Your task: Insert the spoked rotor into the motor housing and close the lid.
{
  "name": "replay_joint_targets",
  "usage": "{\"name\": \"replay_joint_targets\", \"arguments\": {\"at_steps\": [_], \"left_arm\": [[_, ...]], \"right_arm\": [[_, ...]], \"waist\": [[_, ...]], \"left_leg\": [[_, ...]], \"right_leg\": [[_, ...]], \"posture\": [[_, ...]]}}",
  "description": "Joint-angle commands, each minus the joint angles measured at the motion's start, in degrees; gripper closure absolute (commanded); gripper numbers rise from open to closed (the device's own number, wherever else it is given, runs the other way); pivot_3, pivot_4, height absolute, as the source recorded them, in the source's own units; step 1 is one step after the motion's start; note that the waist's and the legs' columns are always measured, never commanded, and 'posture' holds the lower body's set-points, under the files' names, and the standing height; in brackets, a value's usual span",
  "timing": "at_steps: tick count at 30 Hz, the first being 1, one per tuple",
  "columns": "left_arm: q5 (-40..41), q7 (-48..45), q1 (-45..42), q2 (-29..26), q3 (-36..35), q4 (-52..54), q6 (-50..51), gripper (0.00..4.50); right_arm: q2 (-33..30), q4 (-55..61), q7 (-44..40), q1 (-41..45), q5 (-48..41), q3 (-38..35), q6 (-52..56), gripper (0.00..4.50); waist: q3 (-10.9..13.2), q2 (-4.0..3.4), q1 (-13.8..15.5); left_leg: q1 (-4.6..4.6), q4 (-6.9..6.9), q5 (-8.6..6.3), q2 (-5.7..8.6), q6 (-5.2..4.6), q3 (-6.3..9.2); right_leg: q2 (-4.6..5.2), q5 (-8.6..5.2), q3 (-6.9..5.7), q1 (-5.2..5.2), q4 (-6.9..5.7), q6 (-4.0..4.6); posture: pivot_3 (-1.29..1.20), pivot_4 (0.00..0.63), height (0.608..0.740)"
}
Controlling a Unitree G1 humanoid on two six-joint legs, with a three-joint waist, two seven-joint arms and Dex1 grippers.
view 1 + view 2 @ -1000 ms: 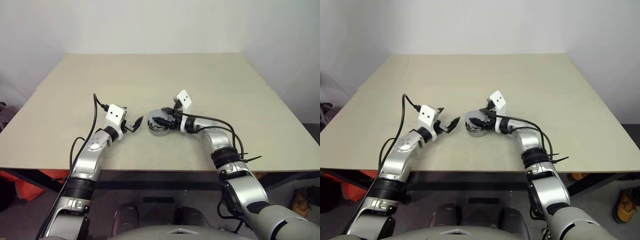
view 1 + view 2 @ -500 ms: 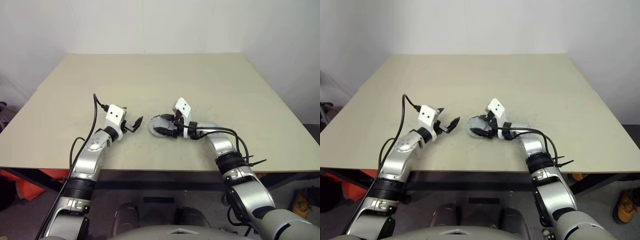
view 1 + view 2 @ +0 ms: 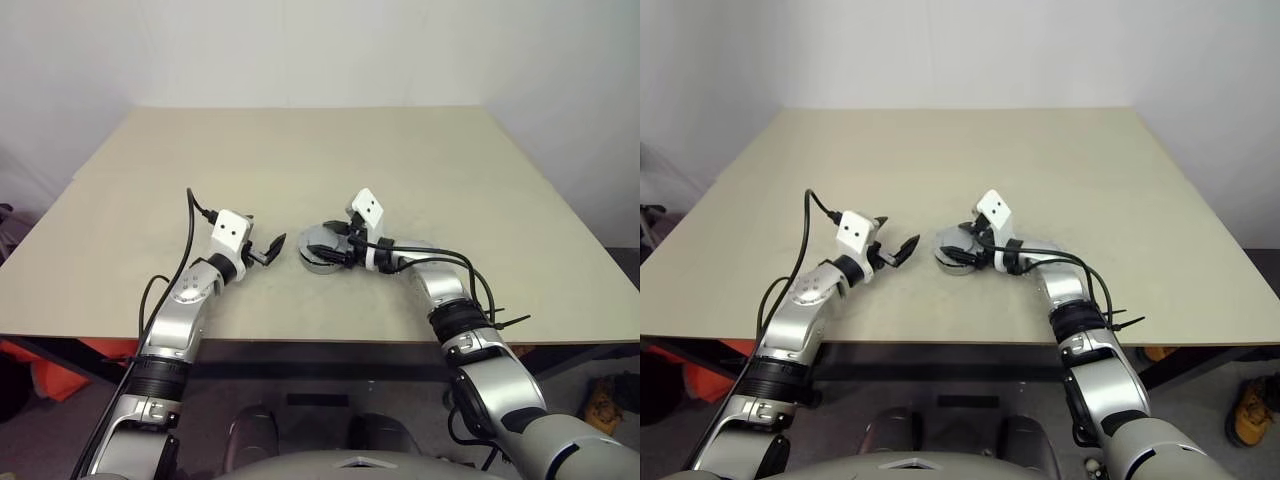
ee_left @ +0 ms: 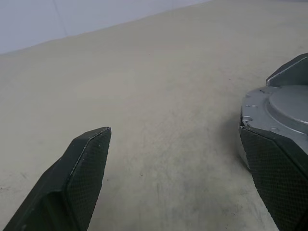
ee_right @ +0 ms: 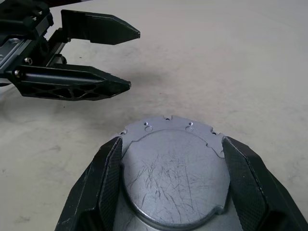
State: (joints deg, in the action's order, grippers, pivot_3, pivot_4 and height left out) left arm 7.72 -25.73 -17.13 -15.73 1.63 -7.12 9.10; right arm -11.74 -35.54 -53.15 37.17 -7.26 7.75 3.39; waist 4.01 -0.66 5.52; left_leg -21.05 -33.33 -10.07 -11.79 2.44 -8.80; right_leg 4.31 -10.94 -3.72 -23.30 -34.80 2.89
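From the head camera, the table (image 3: 420, 170) is stretching away pale and bare toward the far wall. The right gripper (image 3: 322, 245) is reaching in from the right, its black fingers sitting on either side of a round silver-grey assembly near the middle of the near half of the table. That assembly is the motor housing (image 3: 318, 262) with the lid (image 3: 320, 238) lying over it; whether the lid is fully seated cannot be told from here. The left gripper (image 3: 272, 246) is hovering just to the left of the housing, apart from it, fingers spread and holding nothing.

In the left wrist view, the left gripper's two black fingers (image 4: 79, 180) are standing wide apart with bare tabletop between them. The housing (image 4: 245, 144) is showing beside the one finger, with the lid's smooth top (image 4: 288, 103) over it.

In the right wrist view, the right gripper's padded fingers (image 5: 108, 178) are flanking the lid (image 5: 175, 175), one on each side of its rim and pressing close against it, so the gripper is gripping the lid across its width. The lid's face is looking scratched, with small holes and notches along its far edge. Beyond it, the left gripper (image 5: 132, 60) is pointing in with its fingers parted, well clear of the lid.
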Motion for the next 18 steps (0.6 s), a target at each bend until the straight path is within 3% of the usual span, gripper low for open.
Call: {"name": "replay_joint_targets", "arguments": {"at_steps": [1,7,18], "left_arm": [[0.01,0.24,-0.33,-0.37,-0.76,2.21,-0.61,0.00],[0.00,0.26,-0.35,-0.39,-0.79,2.16,-0.61,0.00],[0.14,0.32,-0.04,-0.23,-0.71,2.77,-0.25,0.00]], "right_arm": [[-0.13,0.10,0.54,0.93,0.84,0.13,-2.36,1.34],[0.16,-3.10,3.79,2.05,3.15,0.49,-3.92,1.34],[-0.15,-3.16,1.75,1.44,2.96,0.76,-4.12,1.34]], "waist": [[0.00,0.00,0.00],[0.00,0.00,-0.01],[-0.01,0.01,-0.02]], "left_leg": [[0.00,0.00,0.00,0.00,0.00,0.00],[0.04,0.00,0.00,0.00,0.00,0.00],[0.11,-0.01,0.03,0.00,-0.01,0.00]], "right_leg": [[0.00,0.00,0.00,0.00,0.00,0.00],[0.00,0.00,0.00,0.01,-0.01,0.00],[0.00,0.00,0.00,0.08,-0.03,-0.01]], "posture": [[0.00,0.000,0.740],[0.00,0.000,0.740],[0.00,0.000,0.740]]}}
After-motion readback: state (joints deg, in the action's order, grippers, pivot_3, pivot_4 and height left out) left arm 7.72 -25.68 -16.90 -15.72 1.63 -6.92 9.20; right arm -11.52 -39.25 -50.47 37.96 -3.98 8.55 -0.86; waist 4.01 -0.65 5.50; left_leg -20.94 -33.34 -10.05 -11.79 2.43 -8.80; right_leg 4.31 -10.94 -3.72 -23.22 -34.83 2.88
